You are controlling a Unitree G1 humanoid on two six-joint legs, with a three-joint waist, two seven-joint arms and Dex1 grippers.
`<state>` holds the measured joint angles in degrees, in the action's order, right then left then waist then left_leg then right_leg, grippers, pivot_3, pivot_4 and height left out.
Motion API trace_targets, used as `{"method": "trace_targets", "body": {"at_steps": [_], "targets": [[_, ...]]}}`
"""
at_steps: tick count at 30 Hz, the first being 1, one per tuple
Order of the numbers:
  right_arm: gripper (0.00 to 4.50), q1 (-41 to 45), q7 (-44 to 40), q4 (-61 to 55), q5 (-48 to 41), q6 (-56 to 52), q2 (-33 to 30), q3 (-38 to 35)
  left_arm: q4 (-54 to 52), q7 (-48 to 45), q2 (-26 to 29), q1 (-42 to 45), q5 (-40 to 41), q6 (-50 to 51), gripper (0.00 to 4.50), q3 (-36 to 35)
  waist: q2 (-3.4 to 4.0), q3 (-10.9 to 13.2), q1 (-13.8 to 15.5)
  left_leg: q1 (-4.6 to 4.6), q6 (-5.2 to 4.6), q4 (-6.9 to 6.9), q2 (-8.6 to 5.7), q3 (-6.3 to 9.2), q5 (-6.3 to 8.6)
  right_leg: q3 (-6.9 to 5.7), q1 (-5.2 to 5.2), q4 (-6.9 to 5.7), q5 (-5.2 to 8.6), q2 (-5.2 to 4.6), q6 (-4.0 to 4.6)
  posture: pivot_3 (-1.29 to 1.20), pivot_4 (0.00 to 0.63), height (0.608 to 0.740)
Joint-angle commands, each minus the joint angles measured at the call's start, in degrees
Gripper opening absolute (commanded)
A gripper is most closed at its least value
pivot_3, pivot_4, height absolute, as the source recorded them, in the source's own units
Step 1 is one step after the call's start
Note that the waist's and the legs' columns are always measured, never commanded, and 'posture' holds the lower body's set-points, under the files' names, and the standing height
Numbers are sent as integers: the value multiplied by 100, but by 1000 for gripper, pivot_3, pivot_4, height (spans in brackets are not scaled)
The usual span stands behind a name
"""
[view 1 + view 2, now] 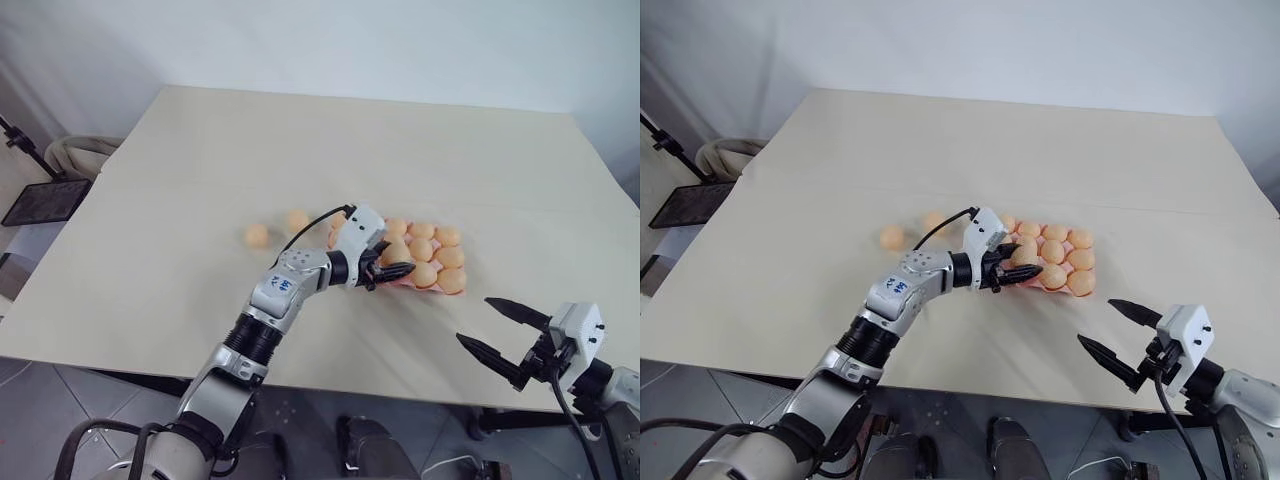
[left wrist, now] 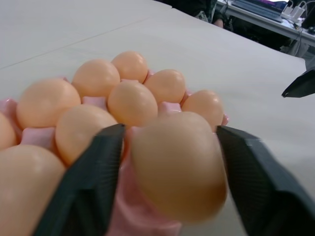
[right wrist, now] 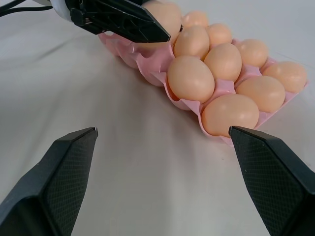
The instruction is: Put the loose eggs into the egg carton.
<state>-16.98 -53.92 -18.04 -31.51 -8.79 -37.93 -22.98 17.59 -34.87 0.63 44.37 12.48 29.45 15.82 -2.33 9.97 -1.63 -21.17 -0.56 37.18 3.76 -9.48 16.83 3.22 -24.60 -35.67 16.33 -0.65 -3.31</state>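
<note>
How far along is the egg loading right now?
Most carton cups already hold eggs. In hand: the left gripper is at the middle of the carton's near edge with an egg between its jaws, sitting over a cup; the jaws stand apart around it. Left: two loose eggs lie on the table left of the carton. The right gripper is open and empty.

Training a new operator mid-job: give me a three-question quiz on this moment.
1. True or false: two loose eggs lie on the table beside the egg carton.
2. Which gripper is at the carton? A left gripper; B right gripper
3. Fill in: an egg sits between the left gripper's fingers, over the carton's near ____.

Key: 1 true; 2 A; 3 edge.
</note>
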Motion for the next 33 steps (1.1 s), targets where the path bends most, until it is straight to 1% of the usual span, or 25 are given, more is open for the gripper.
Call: {"method": "trace_targets", "body": {"at_steps": [1,2,7,13,18,21,26,28,30,33], "targets": [[4500,-19,41,-191,-58,143,35,-185,9,-74,-101,132,-73,-131,4382,23,0,0,-3,0,0,0,0,0,0,0,0,0,0,0,0,0,150,740],[4500,-8,44,-184,-57,148,36,-178,17,-80,-111,132,-80,-136,4486,19,0,0,-5,0,0,0,0,0,0,0,0,-1,0,1,0,0,150,740],[4500,74,93,-178,-7,208,49,-137,-56,-53,-122,112,-122,-174,4486,-11,0,0,-3,0,-1,1,0,0,0,0,0,-1,0,1,0,0,150,740],[4500,571,295,13,255,431,117,103,-589,-8,118,105,54,109,4486,-363,1,1,-19,1,-1,2,1,-1,-1,0,-1,-3,0,3,-1,0,150,740],[4500,898,-50,345,424,920,231,528,-1019,-53,485,-37,123,361,4486,-567,3,1,-4,5,6,-2,4,1,-2,-2,-2,-13,1,8,2,0,150,740],[4500,1170,-407,591,58,1200,474,607,-1229,-13,687,-118,172,507,4486,-706,5,3,-2,2,6,1,4,0,-3,-2,-2,-14,1,5,1,0,150,740],[4500,1639,-706,1189,263,1870,669,775,-1633,150,870,-243,324,725,4486,-1058,7,4,-3,4,6,13,3,-4,-4,-2,-2,-24,0,2,-1,0,150,740],[4500,1779,-893,1322,145,2020,754,825,-1797,242,931,-297,402,848,4486,-1216,7,4,-3,8,8,13,4,-3,-6,-2,-1,-29,0,3,-1,0,150,740],[4500,1859,-1035,1396,51,2069,791,885,-1909,304,994,-344,438,914,4486,-1311,8,4,-3,10,26,11,5,-3,-16,-2,-1,-31,0,5,-1,0,150,740],[4500,1919,-1495,1481,-74,1899,618,1055,-2041,403,1185,-442,391,950,4486,-1465,9,5,-13,12,29,9,5,-3,-18,-2,-1,-32,0,5,-1,0,150,740]]}}
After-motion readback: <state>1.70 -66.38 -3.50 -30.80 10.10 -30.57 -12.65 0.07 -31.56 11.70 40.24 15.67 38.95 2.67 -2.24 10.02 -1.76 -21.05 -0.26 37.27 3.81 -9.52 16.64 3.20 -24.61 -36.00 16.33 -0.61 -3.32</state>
